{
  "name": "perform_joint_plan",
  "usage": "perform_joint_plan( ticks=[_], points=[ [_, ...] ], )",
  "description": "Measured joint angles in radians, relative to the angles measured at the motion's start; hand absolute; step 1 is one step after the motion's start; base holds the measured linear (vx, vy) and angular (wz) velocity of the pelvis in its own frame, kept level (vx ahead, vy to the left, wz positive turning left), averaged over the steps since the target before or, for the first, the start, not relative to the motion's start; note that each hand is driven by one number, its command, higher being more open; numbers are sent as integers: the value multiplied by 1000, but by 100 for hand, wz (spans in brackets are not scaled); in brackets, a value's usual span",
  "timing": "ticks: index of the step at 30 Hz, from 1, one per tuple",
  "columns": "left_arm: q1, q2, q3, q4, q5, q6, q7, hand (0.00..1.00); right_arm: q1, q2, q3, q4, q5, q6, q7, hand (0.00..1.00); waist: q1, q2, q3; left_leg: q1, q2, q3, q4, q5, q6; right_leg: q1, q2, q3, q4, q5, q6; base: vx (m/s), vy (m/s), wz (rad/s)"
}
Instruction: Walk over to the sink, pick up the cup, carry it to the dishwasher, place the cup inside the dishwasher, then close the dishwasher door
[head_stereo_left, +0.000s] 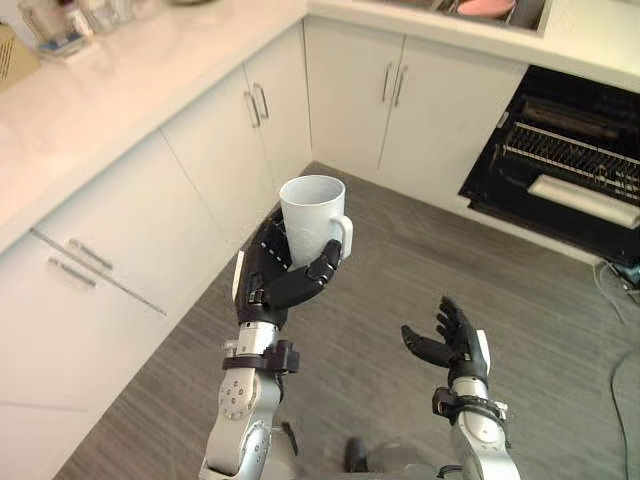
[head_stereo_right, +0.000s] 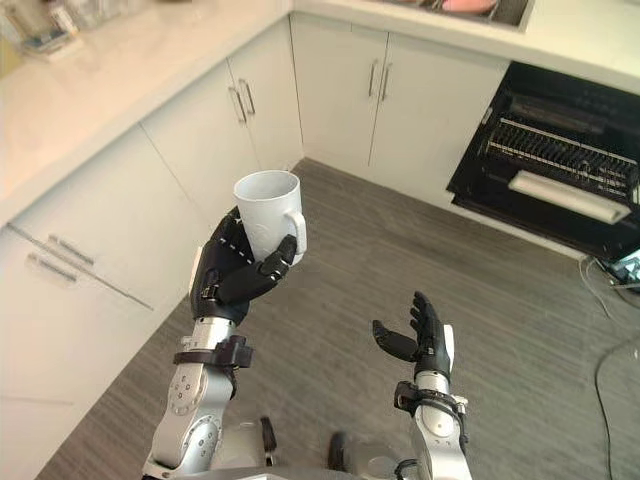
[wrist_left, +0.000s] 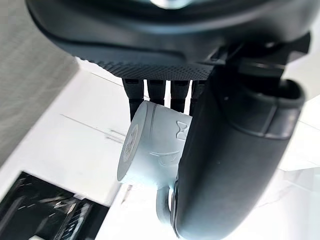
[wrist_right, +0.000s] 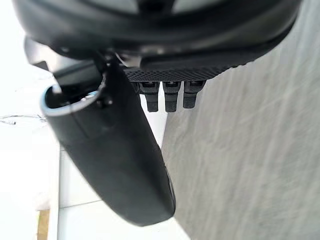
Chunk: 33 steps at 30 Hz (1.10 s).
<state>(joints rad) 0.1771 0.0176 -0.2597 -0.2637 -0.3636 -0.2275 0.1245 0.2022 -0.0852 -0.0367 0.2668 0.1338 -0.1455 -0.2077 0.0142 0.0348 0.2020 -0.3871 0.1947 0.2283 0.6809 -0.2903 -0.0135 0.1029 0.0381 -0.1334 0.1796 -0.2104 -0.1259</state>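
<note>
Left hand (head_stereo_left: 268, 272) grasps the white cup (head_stereo_left: 312, 215) upright, thumb across its side. Right hand (head_stereo_left: 460, 342) is relaxed, fingers loose. The open dishwasher (head_stereo_left: 520, 108) stands beyond it.

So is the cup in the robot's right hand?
No, the left hand is curled round the cup, and the right hand is open and holds nothing.

cup (head_stereo_left: 312, 215): smooth, matt | floor (head_stereo_left: 400, 290): grey wood-grain planks | cabinets (head_stereo_left: 440, 110): smooth white
</note>
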Motion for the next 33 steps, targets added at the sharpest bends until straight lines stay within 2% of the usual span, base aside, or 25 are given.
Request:
perform_joint_plan(
  ticks=[1, 2, 3, 4, 5, 7, 8, 9, 12, 13, 14, 16, 17, 18, 19, 20, 21, 22, 23, 25, 27, 29, 30, 32, 33],
  points=[
    [0, 2, 2, -1, 0, 0, 0, 30, -23, -5, -6, 30, 0, 0, -2, 90, 1, -2, 1, -25, -36, -44, -136, 39, -16, 29, -20, 33, -12, -10, 17, 783, 292, -76],
    [2, 3, 2, -3, 3, 0, 4, 30, -40, -13, -16, 67, -1, 3, -7, 90, 4, 4, -3, -43, -65, -92, -316, 131, -30, 61, -34, 83, -16, -29, 53, 820, 377, -110],
    [8, 12, -7, -5, 8, 0, 6, 30, -43, -11, -24, 90, -1, 12, -12, 90, 16, -5, -14, -27, -90, -99, -353, 296, -34, 89, -63, 143, -2, -67, 125, 840, 413, -113],
    [14, 21, -11, -5, 10, 0, 6, 30, -36, -7, -25, 99, -2, 14, -12, 90, 19, -23, -29, -18, -109, -92, -340, 329, 17, 95, -89, 173, 8, -82, 150, 589, 293, -74],
    [6, 39, -16, -4, 10, 7, 9, 30, -30, 5, -27, 111, -2, 22, -12, 90, -8, -64, -47, -35, -133, -71, -262, 271, 45, 78, -140, 206, 67, -84, 178, 749, 350, -37],
    [-1, 64, -33, -4, 10, 20, 19, 30, -12, 23, -34, 110, -1, 25, -13, 90, -10, -83, -51, 8, -129, -32, -200, 165, 51, 7, -145, 248, 285, -27, 231, 794, 353, -52],
    [0, 87, -37, -4, 10, 26, 28, 30, -10, 44, -37, 111, -1, 25, -12, 90, -13, -96, -47, 97, -129, -11, -228, 119, 51, -83, -146, 255, 515, 91, 264, 624, 242, -84],
    [1, 99, -36, -4, 10, 29, 30, 30, -11, 63, -34, 107, -2, 25, -10, 90, -19, -99, -43, 200, -129, 18, -275, 93, 55, -169, -155, 239, 728, 98, 251, 576, 203, -76],
    [5, 83, -44, -25, 12, 26, 31, 30, -13, 73, -8, 95, -11, 24, -6, 90, -32, -83, -44, 398, -108, 58, -385, 66, 54, -313, -155, 110, 895, 31, 161, 441, 98, -54],
    [3, 79, -48, -56, 12, 15, 29, 30, -15, 78, 0, 69, -19, 22, -6, 90, -32, -71, -45, 457, -88, 79, -420, 32, 21, -391, -151, 49, 874, -1, 155, 367, 50, -46],
    [3, 82, -47, -62, 13, 3, 27, 30, -18, 84, 3, 63, -20, 22, -5, 90, -31, -73, -45, 477, -86, 92, -428, 21, 20, -426, -152, 30, 843, -11, 153, 549, 16, -52],
    [1, 83, -36, -60, 13, -17, 26, 30, -42, 84, 5, 65, -20, 20, -3, 90, -40, -78, -51, 562, -75, 131, -470, -15, -14, -491, -151, -114, 529, -7, 144, 578, -56, -40],
    [2, 82, -28, -53, 13, -17, 26, 30, -50, 82, 5, 66, -20, 20, -5, 90, -47, -83, -56, 586, -80, 140, -485, -28, -31, -499, -141, -165, 378, 26, 133, 541, -95, -23],
    [3, 82, -17, -45, 14, -17, 27, 30, -59, 80, 6, 71, -21, 19, -5, 90, -56, -102, -67, 609, -97, 141, -498, -40, -50, -506, -129, -186, 233, 102, 108, 601, -118, 3],
    [0, 76, -5, -5, 17, -18, 27, 30, -65, 61, 5, 82, -23, 20, -7, 90, -79, -96, -72, 645, -102, 129, -502, -63, -79, -489, -117, -176, 177, 257, 19, 607, -101, -4],
    [0, 53, 0, 24, 20, -9, 31, 30, -79, 40, 4, 98, -24, 24, -9, 90, -77, -51, -74, 653, -68, 125, -499, -67, -78, -485, -87, -191, 193, 251, 21, 599, -109, -3],
    [-5, 45, 7, 62, 26, 6, 31, 30, -82, 18, 0, 97, -24, 27, -10, 90, -84, -18, -79, 641, -42, 86, -446, -61, -78, -479, -68, -196, 222, 189, 13, 455, -96, -20],
    [-6, 41, 10, 76, 29, 8, 31, 30, -82, 13, -1, 96, -24, 27, -11, 90, -85, -12, -76, 634, -28, 71, -395, -55, -81, -469, -62, -196, 238, 162, 8, 571, -176, -11],
    [-4, 30, 8, 105, 29, 20, 31, 30, -60, 19, -16, 75, -24, 30, -12, 90, -83, -2, -70, 575, 24, 16, -160, -7, -85, -403, -30, -198, 236, 115, 2, 565, -209, -12],
    [12, 11, 5, 107, 29, 31, 30, 30, -11, 34, -18, -17, -23, 30, -35, 90, -64, 1, -67, 437, 97, -37, 215, 140, -100, -277, 19, -174, 158, 97, -6, 581, -187, -37],
    [30, 2, -3, 89, 29, 27, 28, 30, 1, 46, -19, -122, -23, 7, -56, 90, -49, 0, -66, 292, 126, -45, 426, 112, -80, -156, 47, -120, 66, 96, -6, 506, -90, -65],
    [39, 2, -5, 75, 29, 26, 19, 30, -23, 45, -19, -155, -22, -23, -62, 90, -35, -3, -65, 196, 122, -24, 409, 69, -55, -92, 50, -54, 15, 97, -5, 392, -8, -86],
    [39, 0, -2, 75, 29, 25, 19, 30, -45, 44, -19, -152, -22, -27, -62, 90, -24, -4, -65, 154, 103, -31, 324, 40, -41, -63, 46, -11, -5, 96, -4, 346, 63, -113],
    [40, 2, 1, 76, 29, 25, 20, 30, -62, 42, -19, -138, -21, -27, -62, 90, -11, -5, -64, 131, 53, -67, 141, 22, -41, -38, 34, 36, -17, 95, -2, 295, 104, -91],
    [40, 2, 8, 76, 30, 25, 21, 30, -74, 39, -19, -114, -21, -26, -63, 90, -4, -6, -63, 125, 0, -130, -11, 23, -47, -22, 23, 69, -27, 95, -2, 368, 216, -92]
  ],
)
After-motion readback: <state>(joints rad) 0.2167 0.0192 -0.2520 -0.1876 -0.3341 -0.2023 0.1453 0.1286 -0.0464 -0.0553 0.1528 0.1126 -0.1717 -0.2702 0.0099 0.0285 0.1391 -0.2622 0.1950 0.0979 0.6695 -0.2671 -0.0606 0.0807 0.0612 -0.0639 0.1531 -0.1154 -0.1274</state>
